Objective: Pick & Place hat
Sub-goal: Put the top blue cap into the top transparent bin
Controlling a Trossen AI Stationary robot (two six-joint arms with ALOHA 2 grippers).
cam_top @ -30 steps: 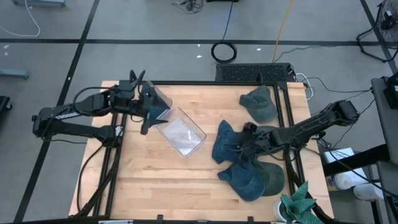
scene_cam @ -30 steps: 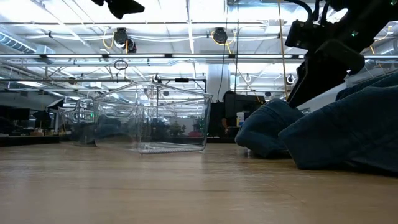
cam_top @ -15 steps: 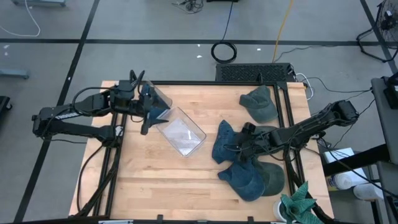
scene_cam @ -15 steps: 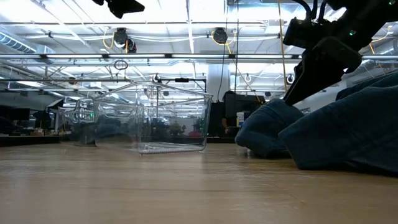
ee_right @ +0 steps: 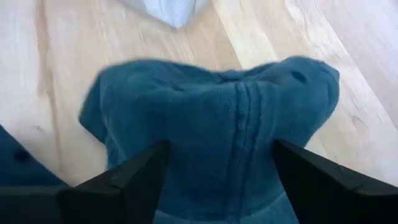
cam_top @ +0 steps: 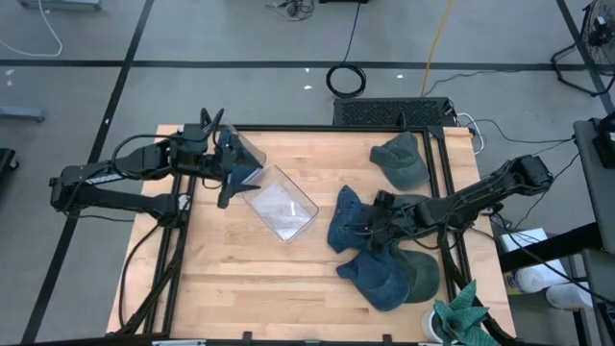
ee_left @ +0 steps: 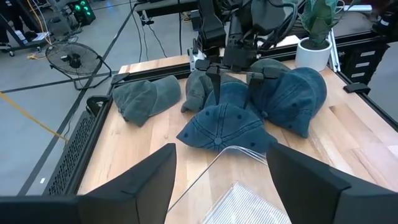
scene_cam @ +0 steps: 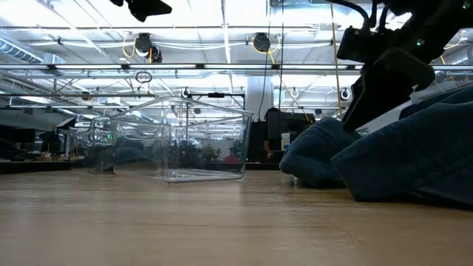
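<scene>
While the right hand [cam_top: 362, 227] hangs over the blue denim cap [cam_top: 348, 219] at the middle-right of the table [cam_top: 240, 288], its fingers [ee_right: 124, 183] stand apart on either side of the crown, not yet clamped on it. The left hand [cam_top: 233, 175] hovers over the clear plastic bin [cam_top: 281, 209], its fingers [ee_left: 134, 186] spread. The cap lies against a second blue cap [cam_top: 380, 279], with green caps [cam_top: 402, 159] farther off and to the right. A likely risk: the fingers could pinch only loose fabric, so the cap sags or slips, or drags its neighbour along.
</scene>
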